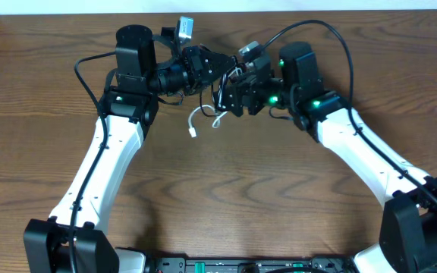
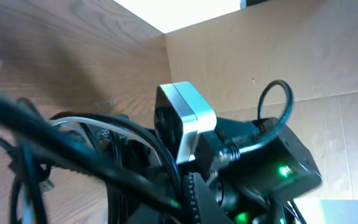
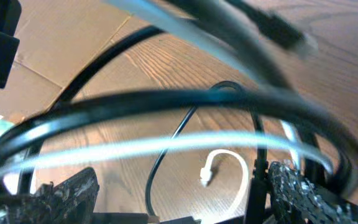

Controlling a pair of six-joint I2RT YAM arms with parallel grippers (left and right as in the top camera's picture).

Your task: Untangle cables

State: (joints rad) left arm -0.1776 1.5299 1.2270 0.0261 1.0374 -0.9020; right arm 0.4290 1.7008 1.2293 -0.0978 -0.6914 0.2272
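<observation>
Blurred strands of the black cable (image 3: 166, 102) and the white cable (image 3: 166, 146) sweep across just before the right wrist lens. They span the gap between the fingers (image 3: 67, 193) of the right tool (image 3: 185, 196), whose jaws stand well apart. Whether either finger touches a strand I cannot tell. Seen from overhead, the left tool (image 1: 217, 67) faces the right one nose to nose over the far middle of the worktop (image 1: 264, 189), with the tangle bunched between them. Its jaws are shut. A pale camera housing (image 2: 182, 121) on the right arm crowds the left wrist view. The white cable's loose tail runs from the tangle toward the robot's base, its plug end (image 1: 193, 133) pointing near and slightly left.
</observation>
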